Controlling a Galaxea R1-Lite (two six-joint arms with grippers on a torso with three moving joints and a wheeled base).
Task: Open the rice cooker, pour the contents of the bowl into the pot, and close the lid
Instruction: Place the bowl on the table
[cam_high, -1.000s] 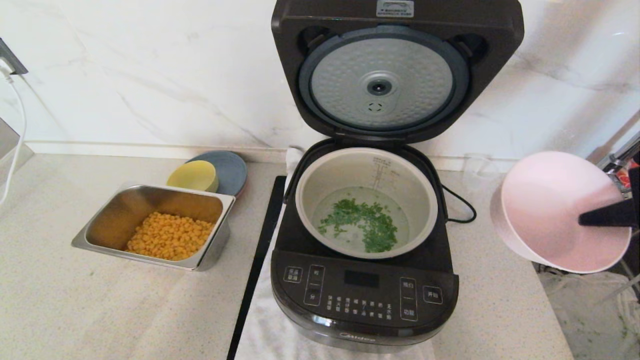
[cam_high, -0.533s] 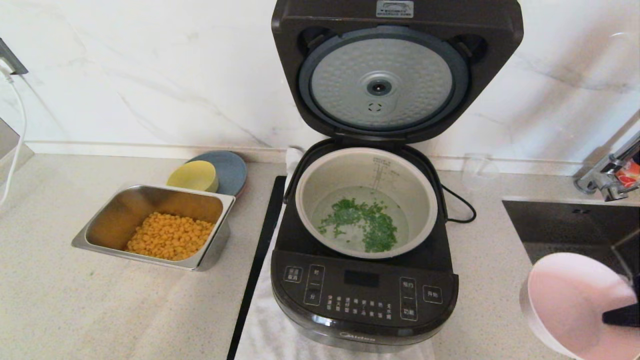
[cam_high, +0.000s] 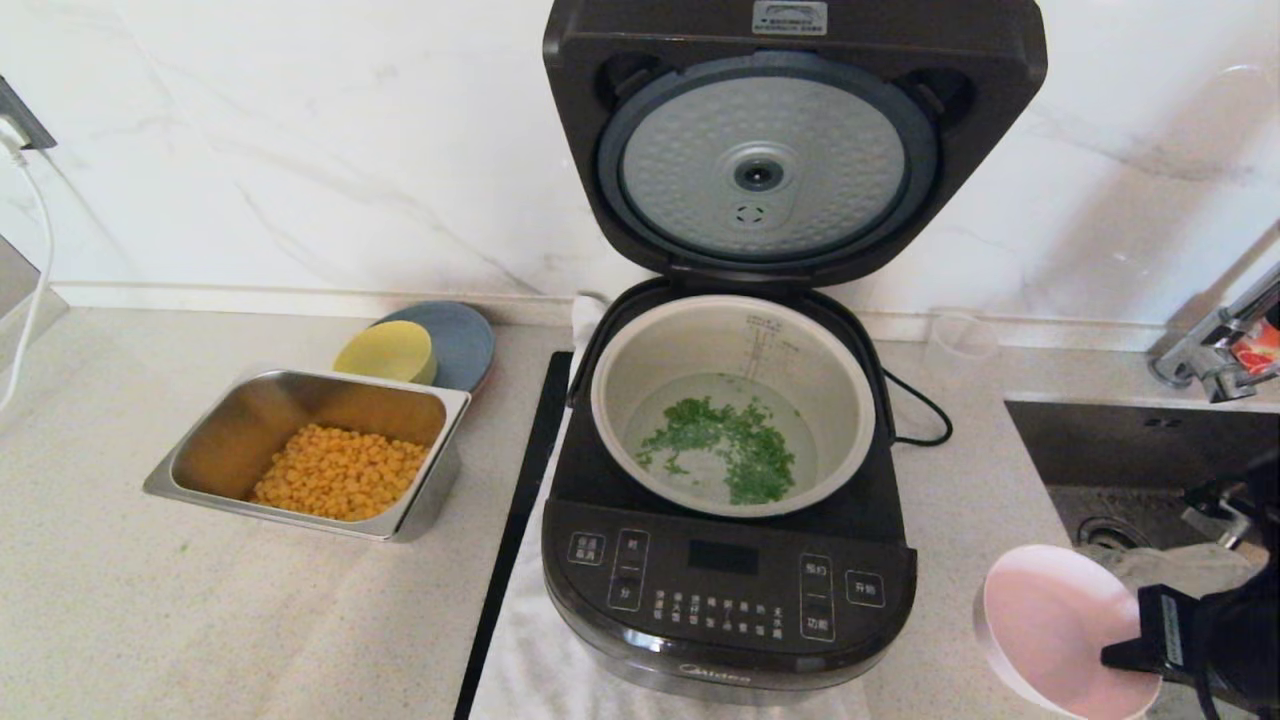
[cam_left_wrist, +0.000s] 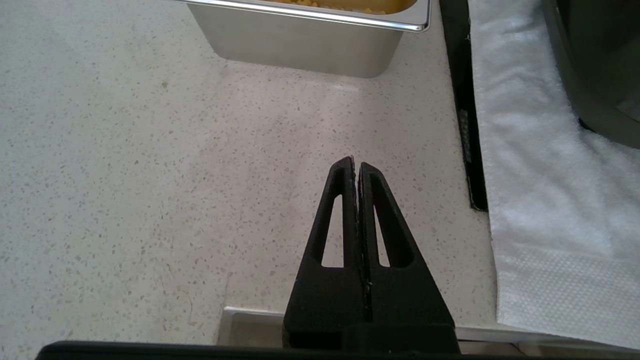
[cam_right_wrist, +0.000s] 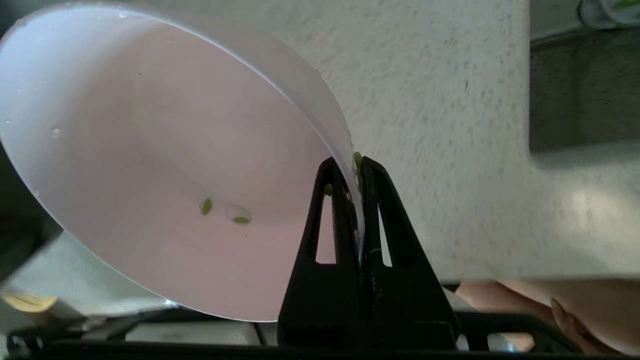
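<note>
Marble wall and a speckled worktop (cam_high: 200, 620) are what we face, with a sink (cam_high: 1140, 450) at our right. Our cooker (cam_high: 728, 600) stands mid-worktop on a white towel (cam_left_wrist: 540, 200), its lid (cam_high: 795, 140) upright and wide open against the wall. We see the pot (cam_high: 650, 400) seated in it, with green herbs (cam_high: 725, 445) floating on water at its bottom. Left of the cooker sits a steel tray (cam_high: 440, 400) of corn (cam_high: 340, 470); behind it a yellow bowl (cam_high: 385, 352) rests on a blue plate (cam_high: 465, 335). Our right tool (cam_right_wrist: 356, 167) is low at the worktop's right front, pinching the rim of the pink bowl (cam_high: 1050, 625), which is tipped on edge, a few green flecks left inside. Our left tool (cam_left_wrist: 356, 167) hangs over bare worktop near the tray, its fingers pressed together on nothing.
</note>
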